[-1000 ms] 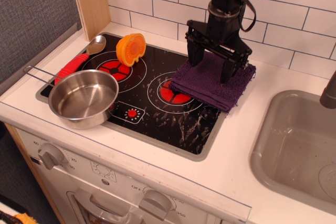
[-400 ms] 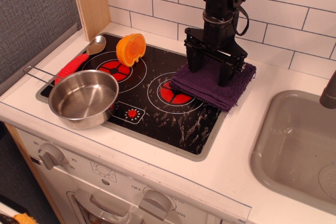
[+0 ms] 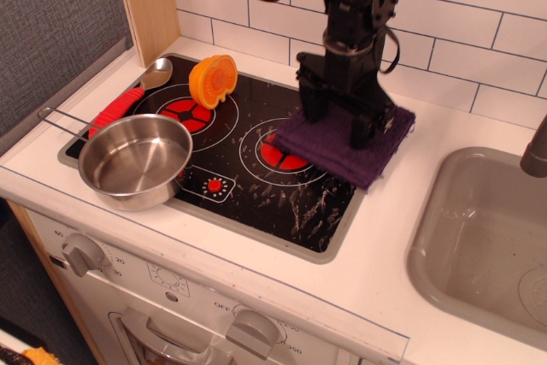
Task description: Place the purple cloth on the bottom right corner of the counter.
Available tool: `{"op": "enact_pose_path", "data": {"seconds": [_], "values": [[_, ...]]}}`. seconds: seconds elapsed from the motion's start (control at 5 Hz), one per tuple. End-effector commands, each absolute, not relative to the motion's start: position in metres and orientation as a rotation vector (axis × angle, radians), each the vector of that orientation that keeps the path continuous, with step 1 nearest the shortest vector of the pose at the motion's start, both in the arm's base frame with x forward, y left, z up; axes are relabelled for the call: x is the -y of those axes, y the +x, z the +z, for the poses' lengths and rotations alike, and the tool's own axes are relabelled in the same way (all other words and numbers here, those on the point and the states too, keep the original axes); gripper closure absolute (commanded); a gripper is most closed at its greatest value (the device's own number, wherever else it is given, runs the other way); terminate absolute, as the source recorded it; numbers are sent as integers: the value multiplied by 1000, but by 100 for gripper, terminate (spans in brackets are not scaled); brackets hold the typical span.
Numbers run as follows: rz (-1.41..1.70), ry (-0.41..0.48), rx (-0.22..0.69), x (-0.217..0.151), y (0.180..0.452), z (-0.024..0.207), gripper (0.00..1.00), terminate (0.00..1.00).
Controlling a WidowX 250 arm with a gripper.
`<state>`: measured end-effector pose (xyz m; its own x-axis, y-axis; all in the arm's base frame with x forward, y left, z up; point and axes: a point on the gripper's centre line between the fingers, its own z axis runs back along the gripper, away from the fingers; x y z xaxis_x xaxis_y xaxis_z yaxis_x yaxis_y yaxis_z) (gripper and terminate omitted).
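White subway tiles are backing the counter point(image 3: 389, 237), a smooth white toy-kitchen worktop that is carrying one black glass stovetop point(image 3: 256, 173) with two red burners and, at the right, one grey sink point(image 3: 487, 237). On the front panel below, small printed words are showing beside the knobs: "OFF" can be made out near the middle knob point(image 3: 249, 328), while the numerals around the dials are too small to read surely; two grey knobs are in view. One purple cloth point(image 3: 346, 137) is lying flat across the stovetop's back right corner, partly over the right burner and partly over the white worktop, well away from the counter's front edge. One black gripper point(image 3: 340, 114) is standing upright on this cloth, its two fingers spread apart and pressing down into the terry surface at the left and right, with cloth showing between them. On the left, one steel pot point(image 3: 135, 160) is sitting at the stovetop's front corner, its wire handle pointing back and left. Behind it, one spoon point(image 3: 126, 97) with a red handle and a silvery bowl is lying along the stovetop's edge, and one orange pumpkin-like toy point(image 3: 213, 79) is resting on the back left burner.
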<state>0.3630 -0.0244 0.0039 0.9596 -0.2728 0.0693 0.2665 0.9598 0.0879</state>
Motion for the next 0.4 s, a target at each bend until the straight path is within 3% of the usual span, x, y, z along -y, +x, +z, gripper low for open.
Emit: {"op": "enact_pose_path", "data": {"seconds": [0.0, 0.2], "values": [[-314, 83, -115, 27, 255, -22, 0, 0], [-303, 83, -137, 27, 234, -22, 0, 0]]}}
